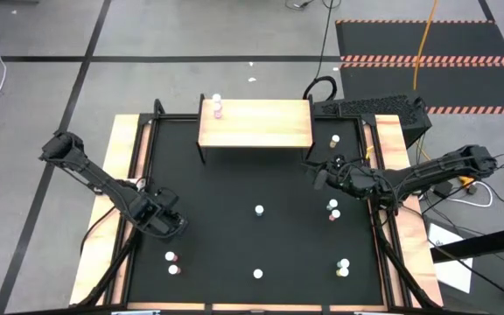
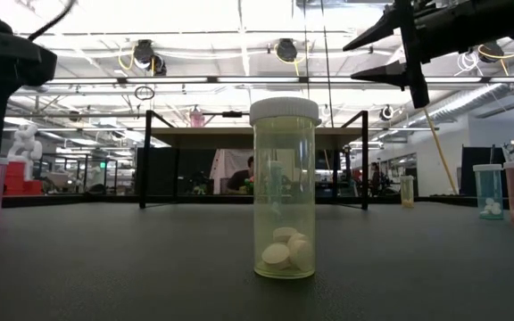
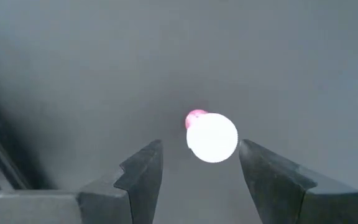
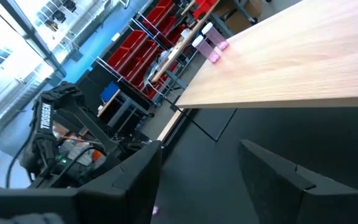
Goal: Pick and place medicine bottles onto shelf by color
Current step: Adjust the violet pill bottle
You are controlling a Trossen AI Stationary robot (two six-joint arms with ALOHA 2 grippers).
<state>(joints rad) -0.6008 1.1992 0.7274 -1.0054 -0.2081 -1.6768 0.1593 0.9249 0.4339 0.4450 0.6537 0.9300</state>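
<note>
The light-wood shelf (image 1: 256, 124) stands on black legs at the far middle of the black mat, with two pink bottles (image 1: 217, 108) on its left end; they also show in the right wrist view (image 4: 211, 43). My left gripper (image 3: 201, 165) is open, pointing down above a white-capped pink bottle (image 3: 211, 137) that stands upright on the mat; its fingers reach on either side of it without touching. My right gripper (image 1: 319, 177) is open and empty, in the air at the right of the shelf's near edge. A yellow bottle (image 2: 283, 192) stands upright at the near middle.
More bottles stand scattered on the mat: two near left (image 1: 172, 262), one in the middle (image 1: 259, 210), one far right (image 1: 335, 140), two right (image 1: 332, 210), two near right (image 1: 343, 268). Wooden side strips (image 1: 121, 175) border the mat.
</note>
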